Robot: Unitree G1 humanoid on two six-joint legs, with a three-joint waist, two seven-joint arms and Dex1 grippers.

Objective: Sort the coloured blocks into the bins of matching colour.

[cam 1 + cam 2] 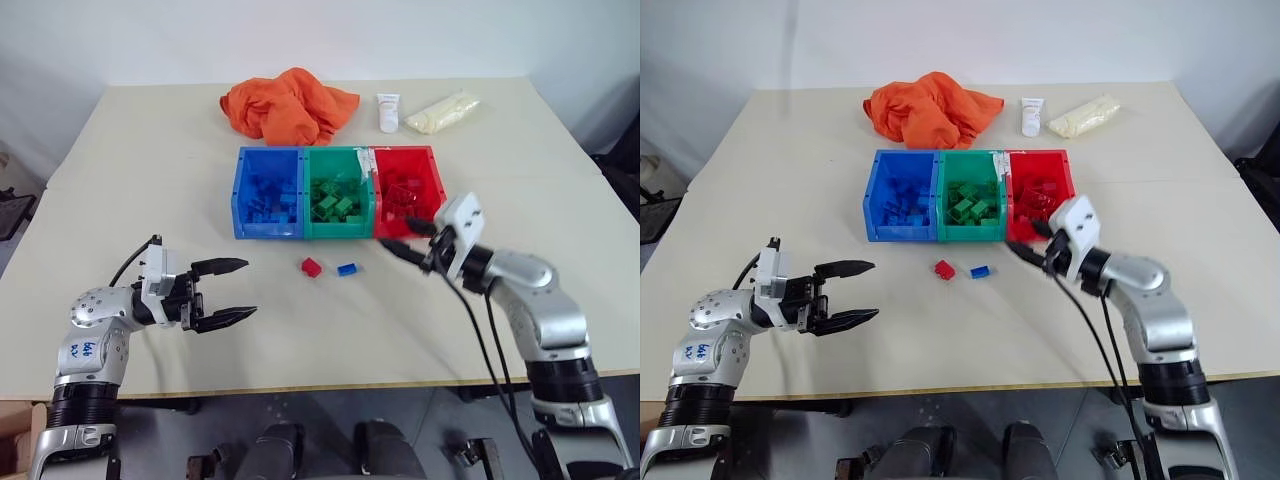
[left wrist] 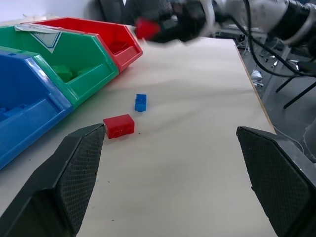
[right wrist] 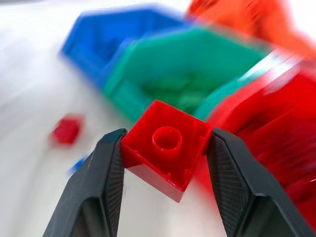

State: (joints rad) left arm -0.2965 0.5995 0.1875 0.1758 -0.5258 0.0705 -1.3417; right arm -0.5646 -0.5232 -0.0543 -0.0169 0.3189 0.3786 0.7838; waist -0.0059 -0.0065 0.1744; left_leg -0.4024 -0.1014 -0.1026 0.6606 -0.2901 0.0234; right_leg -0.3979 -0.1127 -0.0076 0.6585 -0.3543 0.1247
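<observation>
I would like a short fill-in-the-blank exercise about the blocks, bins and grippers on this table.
1. The right gripper is shut on a ____ block.
2. The middle bin of the three is ____.
3. The left gripper holds ____.
4. On the table before the bins lie a red block and a ____ block.

Missing words: red; green; nothing; blue

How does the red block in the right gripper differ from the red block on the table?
The held red block is clamped in the right gripper, lifted near the red bin; the loose red block lies free on the table, before the green bin, beside a blue block. Both are red studded bricks.
</observation>
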